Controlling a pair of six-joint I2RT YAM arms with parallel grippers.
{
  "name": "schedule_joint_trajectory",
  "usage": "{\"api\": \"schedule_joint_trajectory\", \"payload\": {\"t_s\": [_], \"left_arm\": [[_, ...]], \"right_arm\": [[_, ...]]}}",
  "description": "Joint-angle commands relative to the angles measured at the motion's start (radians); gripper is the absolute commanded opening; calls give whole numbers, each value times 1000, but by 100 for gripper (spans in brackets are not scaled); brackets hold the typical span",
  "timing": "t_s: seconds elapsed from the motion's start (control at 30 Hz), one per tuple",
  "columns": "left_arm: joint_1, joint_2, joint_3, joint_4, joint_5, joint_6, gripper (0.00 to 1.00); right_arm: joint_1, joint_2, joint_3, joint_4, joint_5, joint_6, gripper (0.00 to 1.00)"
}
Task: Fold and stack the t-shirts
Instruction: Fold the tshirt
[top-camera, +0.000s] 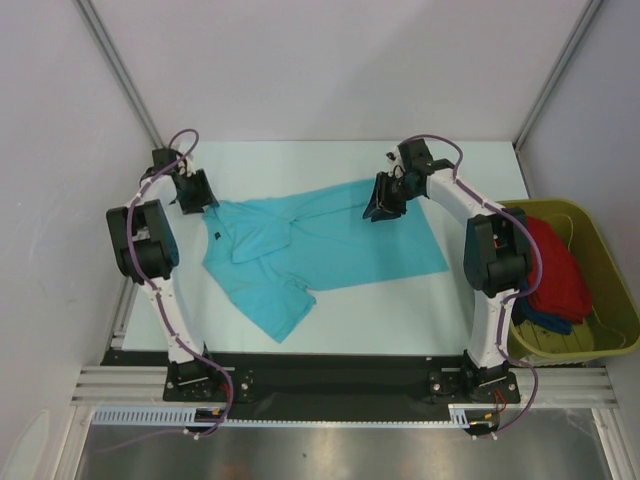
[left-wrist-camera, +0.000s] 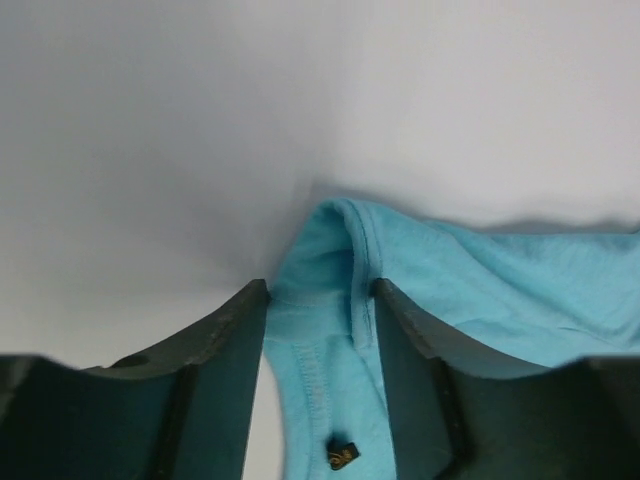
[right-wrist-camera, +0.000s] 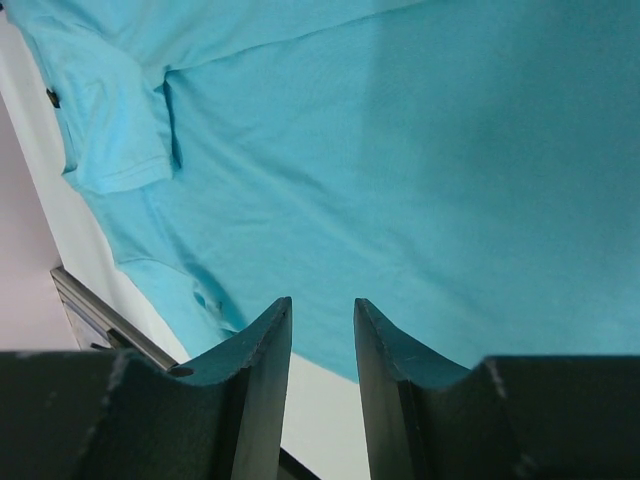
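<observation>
A turquoise t-shirt (top-camera: 330, 245) lies spread out on the white table, one sleeve pointing toward the near edge and a small dark label (top-camera: 214, 236) near its collar. My left gripper (top-camera: 200, 200) is low at the shirt's far left corner. In the left wrist view its jaws (left-wrist-camera: 320, 285) stand apart around a folded seam of the turquoise t-shirt (left-wrist-camera: 500, 280), with the label (left-wrist-camera: 341, 452) between the fingers. My right gripper (top-camera: 383, 210) hovers over the shirt's far edge. Its fingers (right-wrist-camera: 323, 303) are parted with nothing between them, above the turquoise t-shirt (right-wrist-camera: 400, 150).
An olive-green tub (top-camera: 600, 255) stands at the table's right edge, holding a red shirt (top-camera: 550, 265) and a dark blue one (top-camera: 540, 320). White walls with metal posts close in the back and sides. A black strip (top-camera: 330, 370) runs along the near edge.
</observation>
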Motion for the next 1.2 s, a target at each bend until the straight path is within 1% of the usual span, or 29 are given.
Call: {"api": "schedule_joint_trajectory", "payload": {"t_s": [0.0, 0.03, 0.1, 0.13, 0.17, 0.27, 0.37, 0.4, 0.43, 0.57, 0.6, 0.63, 0.67, 0.7, 0.73, 0.77, 0.8, 0.83, 0.87, 0.9, 0.93, 0.97, 1.0, 1.03, 1.07, 1.1, 1.13, 1.17], "left_arm": [[1, 16, 9, -5, -29, 1, 51], [5, 21, 6, -12, -34, -12, 44], [17, 22, 4, -7, -22, -31, 38], [33, 24, -1, 4, -14, -45, 34], [40, 32, 1, 10, -13, -70, 20], [65, 53, 33, 18, -11, -91, 0], [77, 78, 113, 8, -20, -91, 0], [79, 88, 113, 5, -22, -91, 0], [80, 96, 154, -5, -20, -88, 0], [80, 131, 249, -27, -19, -99, 0], [82, 140, 283, -36, -25, -104, 4], [82, 141, 295, -63, -43, -114, 30], [82, 136, 305, -77, -87, -122, 47], [80, 110, 303, -103, -106, -128, 52], [80, 89, 294, -116, -135, -137, 60], [79, 61, 276, -123, -167, -144, 63], [79, 23, 251, -128, -228, -147, 63], [77, -57, 184, -130, -261, -163, 61], [79, -109, 141, -133, -279, -177, 61], [77, -163, 90, -127, -279, -188, 61], [79, -221, -36, -98, -320, -218, 62], [79, -372, -116, -72, -319, -245, 63], [74, -446, -281, -8, -304, -268, 63], [71, -529, -356, 7, -290, -316, 63], [62, -656, -423, 10, -290, -343, 62], [50, -722, -549, 19, -264, -363, 61], [13, -773, -604, 15, -226, -381, 59], [-13, -865, -654, 1, -218, -386, 59]], "right_arm": [[-17, 16, 49, 26, -17, -17, 37], [-25, 22, 58, 25, -17, -14, 37], [-33, 30, 92, 14, -20, -14, 37], [-37, 41, 101, 9, -18, -19, 37], [-42, 45, 110, 3, -15, -20, 37], [-50, 55, 137, -20, -1, -25, 37], [-54, 41, 131, -32, 32, -25, 37], [-56, 36, 126, -38, 42, -27, 37], [-56, 32, 121, -47, 55, -30, 37], [-54, 15, 121, -99, 130, -50, 37], [-56, 10, 123, -119, 143, -57, 37], [-57, 6, 124, -130, 157, -60, 38], [-56, -1, 132, -141, 184, -63, 38], [-56, -13, 137, -165, 196, -68, 39], [-56, -20, 138, -173, 207, -69, 39], [-54, -30, 137, -178, 227, -73, 39], [-53, -51, 135, -195, 242, -76, 40], [-44, -60, 131, -202, 259, -85, 40], [-39, -73, 127, -213, 303, -89, 44], [-33, -83, 103, -228, 327, -92, 45], [-31, -108, 89, -238, 350, -93, 47], [-27, -123, 68, -241, 370, -88, 48], [-24, -135, 30, -242, 379, -86, 48], [-19, -174, 6, -244, 388, -83, 48], [-2, -192, -15, -242, 425, -85, 49], [5, -217, -32, -242, 451, -89, 50], [22, -235, -55, -250, 475, -99, 50], [62, -270, -58, -274, 568, -123, 52]]}}
